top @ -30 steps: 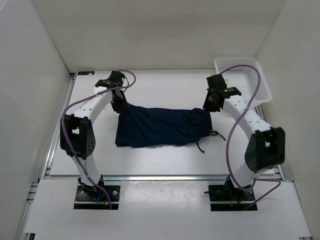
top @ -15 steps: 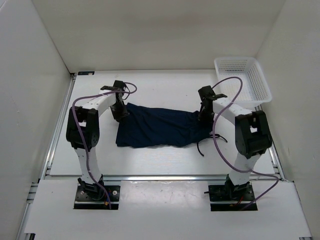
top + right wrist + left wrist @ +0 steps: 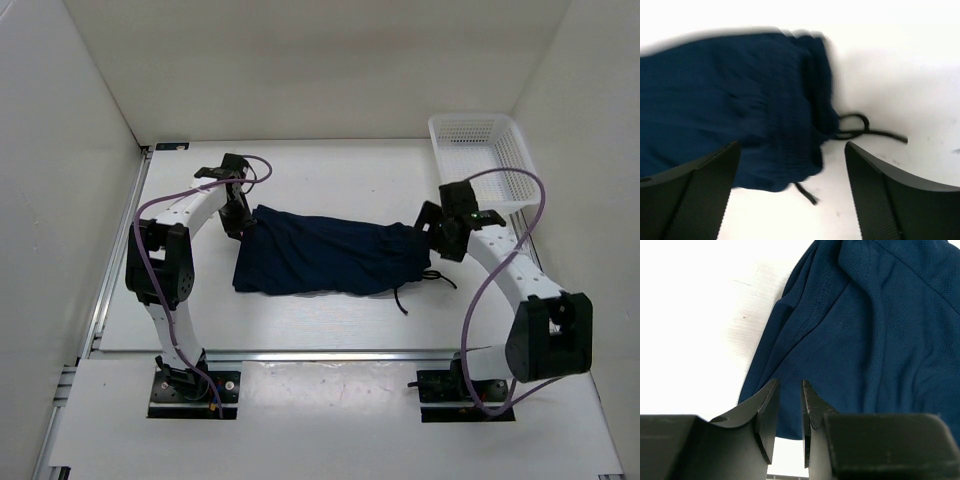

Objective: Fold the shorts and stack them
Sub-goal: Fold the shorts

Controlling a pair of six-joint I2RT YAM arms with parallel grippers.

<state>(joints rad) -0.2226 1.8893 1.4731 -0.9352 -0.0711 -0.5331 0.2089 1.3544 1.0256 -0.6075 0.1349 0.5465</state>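
Note:
The dark navy shorts (image 3: 330,255) lie flat and stretched sideways across the middle of the table, waistband end to the right. A black drawstring (image 3: 415,285) trails from that end. My left gripper (image 3: 240,222) is low at the shorts' far left corner. In the left wrist view its fingers (image 3: 790,385) stand a narrow gap apart with nothing between them, and the fabric (image 3: 880,330) lies just ahead. My right gripper (image 3: 432,232) hovers just off the right end. In the right wrist view it (image 3: 792,145) is wide open over the waistband (image 3: 730,100) and the drawstring (image 3: 860,127).
A white mesh basket (image 3: 485,160) stands at the far right corner of the table. White walls close the workspace on the left, back and right. A metal rail (image 3: 320,355) runs along the table's near edge, in front of the arm bases.
My right gripper has let go of the shorts' right end, opened wide and drawn back to the right. My left gripper stays at the far left corner and has parted slightly.

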